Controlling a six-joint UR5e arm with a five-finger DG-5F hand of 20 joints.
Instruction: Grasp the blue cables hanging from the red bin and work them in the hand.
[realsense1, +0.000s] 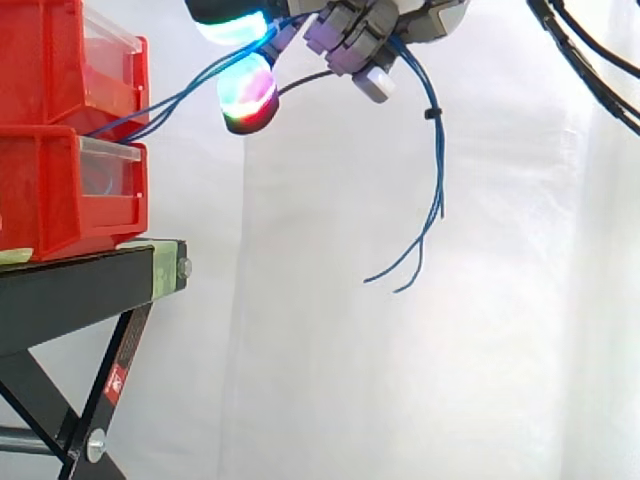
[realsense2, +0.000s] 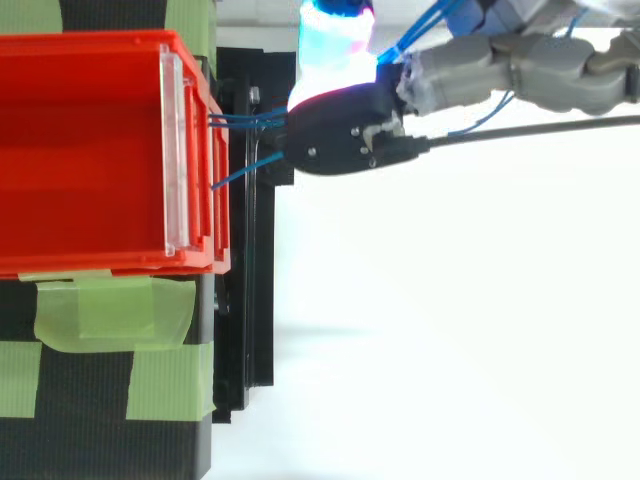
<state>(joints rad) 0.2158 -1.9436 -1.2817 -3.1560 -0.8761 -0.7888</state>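
Blue cables (realsense1: 436, 170) are held in the hand (realsense1: 365, 40), which sits high in the side view, above and to the right of the bins. Its fingers are curled round the bundle and closed on it. The glowing fingertips (realsense1: 248, 95) point left toward the bins, and the strands pass between them.

Judgement: the grip takes the bundle part-way along its length. One span therefore runs fairly straight down to the bins, while the rest drapes over the hand and hangs free on the right. A small black cable tie (realsense1: 432, 113) gathers the hanging part, and the loose ends splay below it.

The bin-side strands leave the front of the stacked red bins (realsense1: 60, 190) about where the upper bin meets the lower; which bin anchors them cannot be told. From above, the hand lies near the bin front, apart from it.

The bins rest on a black stand (realsense1: 70, 285) bearing green tape (realsense2: 110, 310).

Open room lies right of and below the hand, before the white curtain (realsense1: 520, 300). On the left, the bin front and stand edge bound movement, and the straight span suggests little slack for drawing further right
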